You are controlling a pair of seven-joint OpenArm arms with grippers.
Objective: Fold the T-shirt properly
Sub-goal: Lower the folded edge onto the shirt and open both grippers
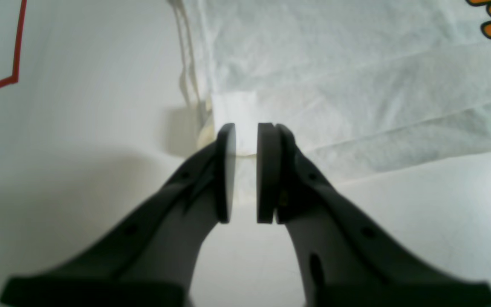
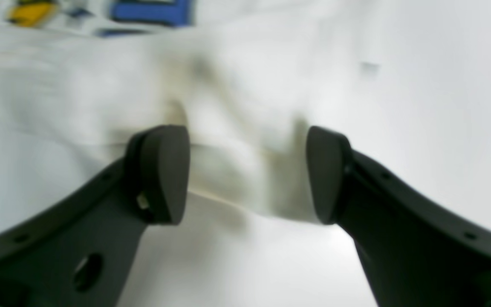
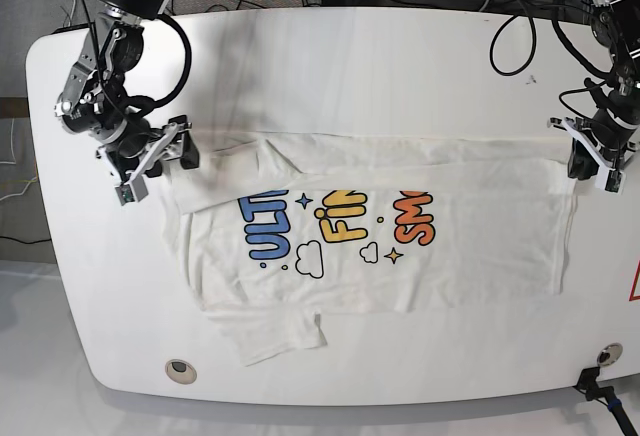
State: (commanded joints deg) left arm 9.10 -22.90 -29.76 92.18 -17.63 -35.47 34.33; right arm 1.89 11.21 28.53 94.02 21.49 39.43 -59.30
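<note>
the large white short-sleeved cloth t-shirt (image 3: 480, 241), printed in blue, yellow and orange, lies spread on the white tabletop (image 3: 400, 61), beneath and beyond both pincers as the base view shows it. a plain white strip is folded over along its edge nearest the arms, partly covering the lettering.

the black left pincer (image 1: 246, 172) is released, its slim fingers parted by a narrow gap, over the shirt's corner at that folded edge. the shirt's side edge runs away beyond it.

the black right pincer (image 2: 245, 175) is released too, its fingers spread wide on either side of the rumpled opposite corner; its wrist view is blurred, and whether it touches the cloth cannot be told. a sleeve juts out on this pincer's side, farther away from it than the print. the blue lettering is the nearest to this pincer.
</note>
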